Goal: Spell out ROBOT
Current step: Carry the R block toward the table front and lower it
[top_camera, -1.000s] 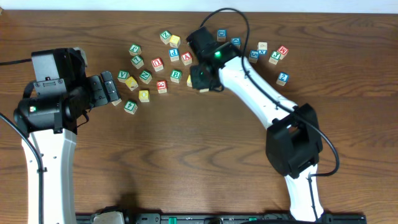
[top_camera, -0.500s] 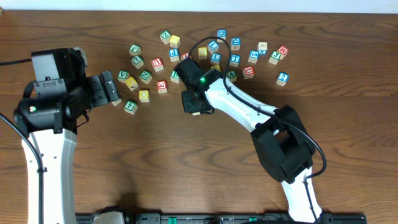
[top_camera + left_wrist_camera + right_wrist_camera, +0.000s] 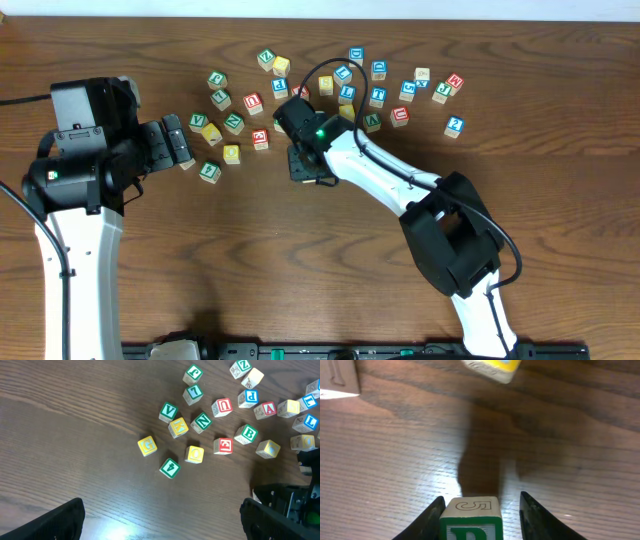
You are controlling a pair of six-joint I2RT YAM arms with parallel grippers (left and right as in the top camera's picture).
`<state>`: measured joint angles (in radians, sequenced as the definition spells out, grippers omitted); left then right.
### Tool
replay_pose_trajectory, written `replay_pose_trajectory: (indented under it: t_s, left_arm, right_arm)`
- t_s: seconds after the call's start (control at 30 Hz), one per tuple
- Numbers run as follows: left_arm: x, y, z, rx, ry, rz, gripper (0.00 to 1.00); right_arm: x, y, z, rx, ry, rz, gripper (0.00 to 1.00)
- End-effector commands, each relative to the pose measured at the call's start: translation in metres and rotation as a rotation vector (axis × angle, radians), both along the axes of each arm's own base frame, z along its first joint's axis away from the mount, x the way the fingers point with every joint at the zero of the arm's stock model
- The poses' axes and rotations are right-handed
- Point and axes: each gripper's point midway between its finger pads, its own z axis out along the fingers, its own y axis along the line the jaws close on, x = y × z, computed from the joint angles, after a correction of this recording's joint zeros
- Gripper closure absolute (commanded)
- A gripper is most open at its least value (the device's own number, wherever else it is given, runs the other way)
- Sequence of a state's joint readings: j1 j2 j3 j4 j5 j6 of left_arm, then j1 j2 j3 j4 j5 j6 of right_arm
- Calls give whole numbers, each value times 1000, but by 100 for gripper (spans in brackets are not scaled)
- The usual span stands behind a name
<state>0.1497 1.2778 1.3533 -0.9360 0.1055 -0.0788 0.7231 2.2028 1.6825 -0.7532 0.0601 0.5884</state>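
Claw (image 3: 481,501) astride cube (image 3: 470,527); yellow cube (image 3: 492,367) beyond

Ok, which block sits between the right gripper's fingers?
The green-lettered block with a 5 on its side; the yellow block ahead lies outside the right gripper.

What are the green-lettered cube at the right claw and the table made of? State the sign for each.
Green-lettered cube: seemingly pale, matte wood; bare tan side face, printed colour border. Table: dark wood or wood-look laminate, cannot tell which; streaked grain, semi-gloss with glare.
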Motion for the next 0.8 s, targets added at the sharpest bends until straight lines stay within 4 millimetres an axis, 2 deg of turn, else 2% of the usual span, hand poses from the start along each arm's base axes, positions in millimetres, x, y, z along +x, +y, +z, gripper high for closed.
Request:
replay_pose_trajectory:
  t_s: [0.0, 0.17, 0.33, 0.53, 0.77]
  left_arm:
    - [3, 3, 8, 2, -19, 16, 2]
    - [3, 3, 8, 2, -19, 16, 2]
    - [3, 3, 8, 2, -19, 16, 2]
    - [3, 3, 8, 2, -19, 16, 2]
    - [3, 3, 8, 2, -19, 16, 2]
  right_arm:
    - [0, -1, -1, -14, -10, -9, 57]
    - [1, -2, -1, -17, -14, -12, 58]
    - [11, -9, 1, -51, -65, -55, 58]
    - [15, -7, -3, -43, -77, -63, 63]
    - [17, -5, -4, -38, -82, -63, 64]
